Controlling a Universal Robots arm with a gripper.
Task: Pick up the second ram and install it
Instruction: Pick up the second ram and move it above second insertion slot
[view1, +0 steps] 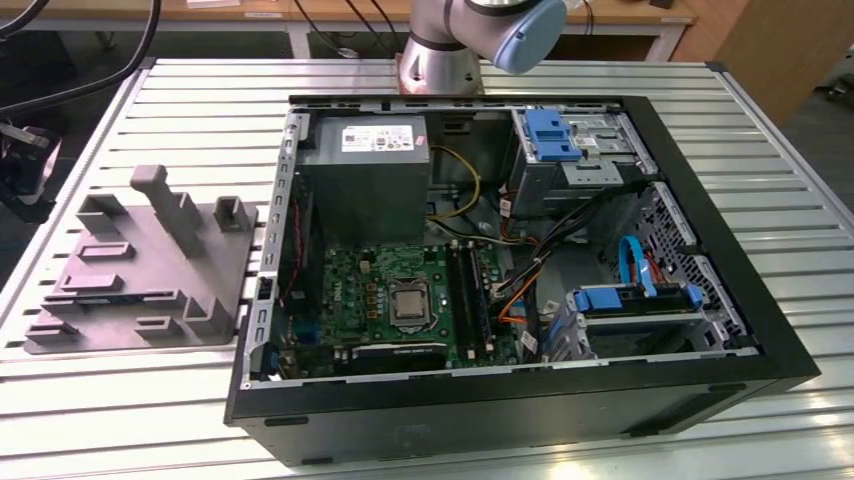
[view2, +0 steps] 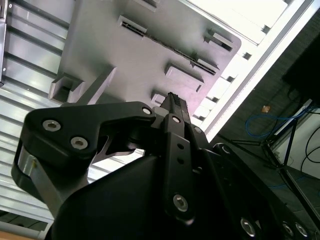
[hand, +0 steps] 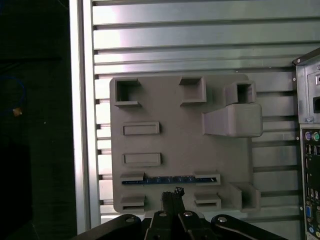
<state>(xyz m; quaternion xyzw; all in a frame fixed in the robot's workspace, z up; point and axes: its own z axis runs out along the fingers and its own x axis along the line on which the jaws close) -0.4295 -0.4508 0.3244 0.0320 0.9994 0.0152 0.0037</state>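
Observation:
The second ram (hand: 170, 180) is a thin blue-green stick standing on edge in a slot of the grey holder plate (hand: 175, 140). It also appears as a dark strip (view2: 172, 49) on that plate (view2: 115, 55) in the second wrist view. My gripper (hand: 172, 193) hovers above the plate close to the stick, apart from it. Its black fingertips (view2: 174, 100) are together with nothing between them. In the exterior view the plate (view1: 134, 265) lies to the left of the open computer case (view1: 507, 400).
The case holds a green motherboard (view1: 387, 290) with dark memory slots (view1: 467, 285), a grey power supply box (view1: 363, 170) and blue drive brackets (view1: 550, 135). Everything rests on a slatted metal table (view1: 147, 420). The case's rear ports (hand: 310, 150) border the plate.

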